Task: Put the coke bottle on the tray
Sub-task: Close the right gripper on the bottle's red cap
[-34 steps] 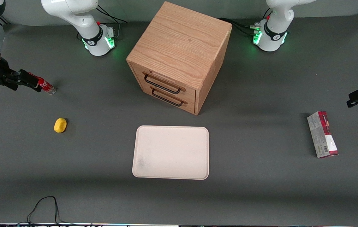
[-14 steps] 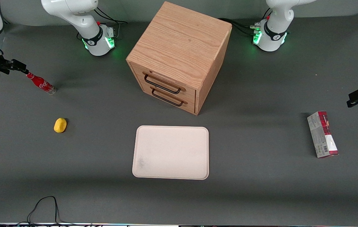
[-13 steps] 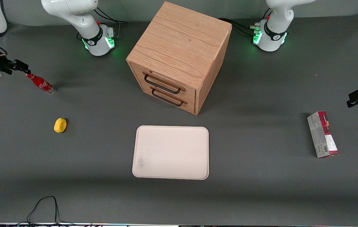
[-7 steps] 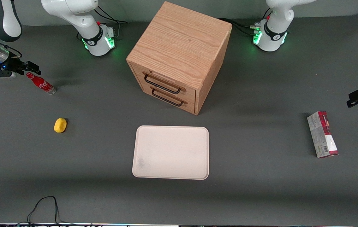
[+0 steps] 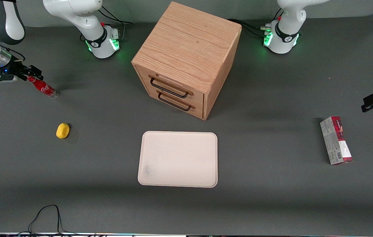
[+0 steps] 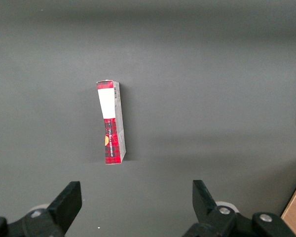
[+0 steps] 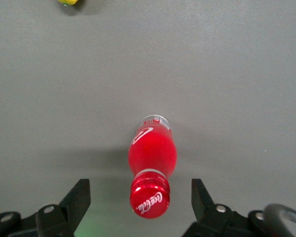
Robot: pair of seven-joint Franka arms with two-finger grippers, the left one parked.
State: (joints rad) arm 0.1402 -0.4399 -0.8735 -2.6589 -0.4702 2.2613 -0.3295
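Bottle point(image 5: 43, 88) standing at the upper left of the front frame, toward the working arm's end of the table, upright on its clear base with the red cap up. Looks tilted there only through the camera's slant; seen almost straight down its length in the wrist view point(image 7: 152, 168), cap nearest the lens. Gripper point(image 5: 32, 73) poised at the cap, fingers point(image 7: 78, 197) spread wide either side with clear gaps, gripping nothing. Probably lined up this way for a downward grasp around the neck or body, so the grasp step seems about to begin and the carry not yet started.

Tray point(image 5: 178, 159) lying bare in the lower centre of the front frame, well apart from the bottle. Cabinet point(image 5: 186, 59) in the upper centre, farther from the camera than the tray, and likely off a straight path between bottle and tray. Yellow lump point(image 5: 62, 130) at left, nearer the camera than the bottle and closer to that path, though low enough to pass over once lifted. Carton point(image 5: 335, 140) at far right, toward the parked arm's end, no obstacle.
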